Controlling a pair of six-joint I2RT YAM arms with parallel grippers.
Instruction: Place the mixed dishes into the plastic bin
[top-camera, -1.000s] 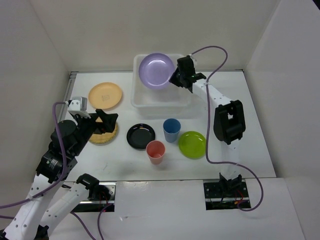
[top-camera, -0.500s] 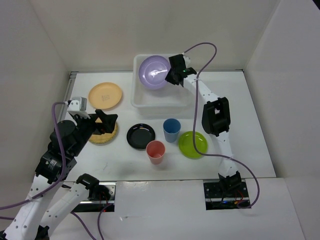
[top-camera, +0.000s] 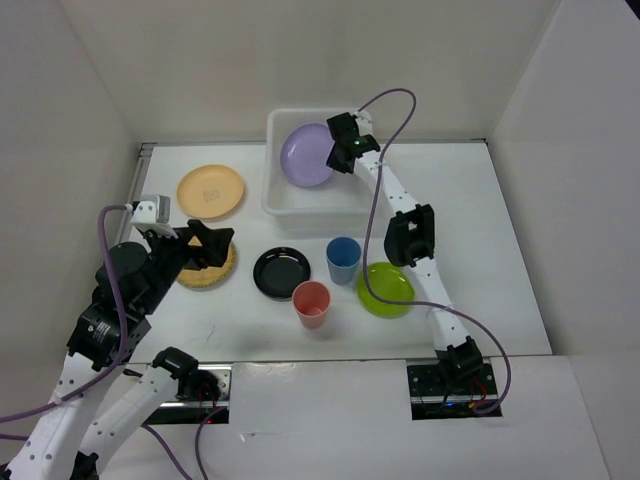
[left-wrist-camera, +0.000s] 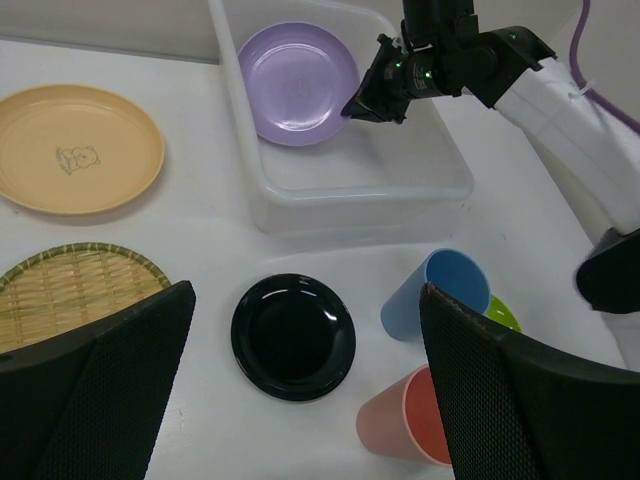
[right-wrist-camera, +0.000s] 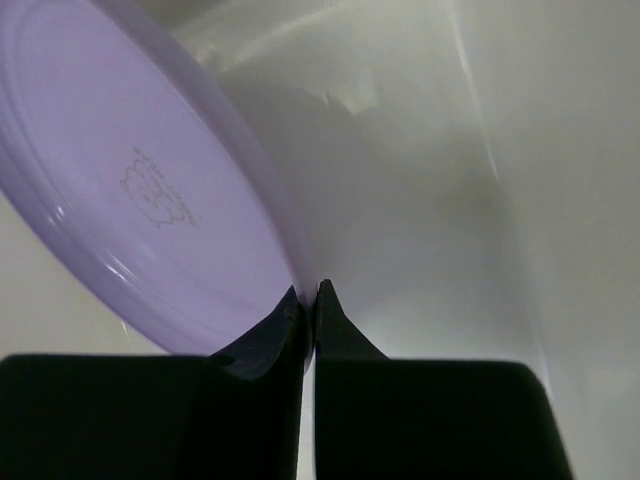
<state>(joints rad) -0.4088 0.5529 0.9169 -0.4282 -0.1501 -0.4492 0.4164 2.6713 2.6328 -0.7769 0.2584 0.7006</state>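
My right gripper (top-camera: 338, 155) is shut on the rim of the lavender plate (top-camera: 306, 155) and holds it tilted inside the white plastic bin (top-camera: 300, 205); this shows in the left wrist view (left-wrist-camera: 297, 82) and right wrist view (right-wrist-camera: 130, 200) too. My left gripper (top-camera: 205, 245) is open and empty above the woven tan plate (top-camera: 210, 270). On the table lie the pale orange plate (top-camera: 211, 191), black plate (top-camera: 281, 272), lime green plate (top-camera: 385, 288), blue cup (top-camera: 343, 259) and pink cup (top-camera: 311, 304).
White walls close the table on three sides. The right arm's purple cable (top-camera: 375, 110) loops over the bin's far right corner. The bin (left-wrist-camera: 340, 185) holds nothing else that I can see.
My right gripper has moved left and down with the lavender plate, lowering it into the bin. The left arm has barely moved.
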